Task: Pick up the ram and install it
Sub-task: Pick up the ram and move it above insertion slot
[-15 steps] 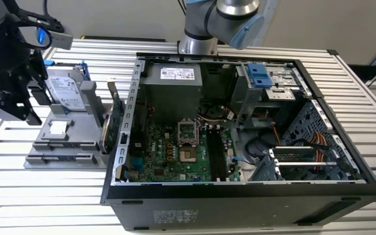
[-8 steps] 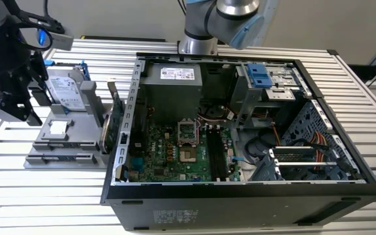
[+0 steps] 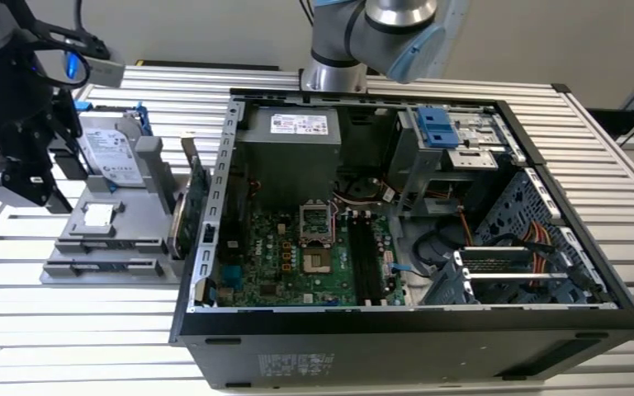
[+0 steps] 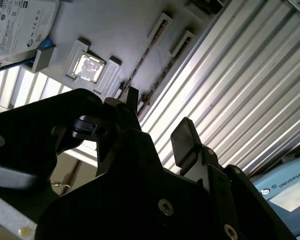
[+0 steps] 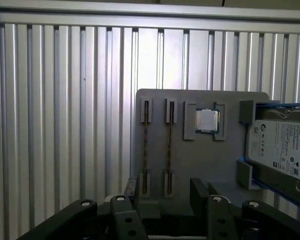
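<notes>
Plainly, the gripper [image 5: 164, 184] hangs over the grey fixture plate [image 5: 210, 162] with its fingers [image 5: 197, 190] spread wide and nothing held. The ram [image 5: 169, 150] stands on edge in a slot of that plate. It runs out ahead of the fingertips, roughly in line with the gap between them. A second strip [image 5: 145, 150] of the same kind stands just beside it, nearer one finger. Out past the other finger sit a processor chip [image 5: 207, 121] and a hard drive [image 5: 280, 150].

The ram looks light, stiff and thin, and is probably fragile along its chips and contact edge. Seated on edge, it offers its upper long edge. A gentle pinch across the two flat faces near mid-length seems the soundest hold, kept square so as not to twist it.

The first wrist view lays out both strips along their full length. The second wrist view looks past the fingers from the side and makes the open gap between them plain; they appear to be clear of the plate. The exterior view adds the open computer case [image 3: 405, 346], well apart from the gripper, its mainboard [image 3: 295, 256] exposed
</notes>
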Motion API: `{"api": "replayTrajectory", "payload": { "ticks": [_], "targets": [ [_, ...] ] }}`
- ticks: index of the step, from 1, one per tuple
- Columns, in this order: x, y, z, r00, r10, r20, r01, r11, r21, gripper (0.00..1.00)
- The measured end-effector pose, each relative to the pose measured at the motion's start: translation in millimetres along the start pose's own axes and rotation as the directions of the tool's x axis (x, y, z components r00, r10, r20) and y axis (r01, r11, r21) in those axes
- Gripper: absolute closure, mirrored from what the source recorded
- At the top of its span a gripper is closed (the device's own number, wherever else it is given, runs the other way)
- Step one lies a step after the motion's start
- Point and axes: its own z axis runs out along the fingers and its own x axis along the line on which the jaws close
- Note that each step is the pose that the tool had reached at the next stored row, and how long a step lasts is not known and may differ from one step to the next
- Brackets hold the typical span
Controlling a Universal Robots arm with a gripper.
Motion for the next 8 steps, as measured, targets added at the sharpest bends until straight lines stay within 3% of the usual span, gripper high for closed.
{"api": "replayTrajectory", "payload": {
  "ticks": [8],
  "targets": [
    [0.1, 0.1, 3.1, 1.0, 0.0, -0.0031, 0.0, 1.0, -0.0001, 0.0]
  ]
}}
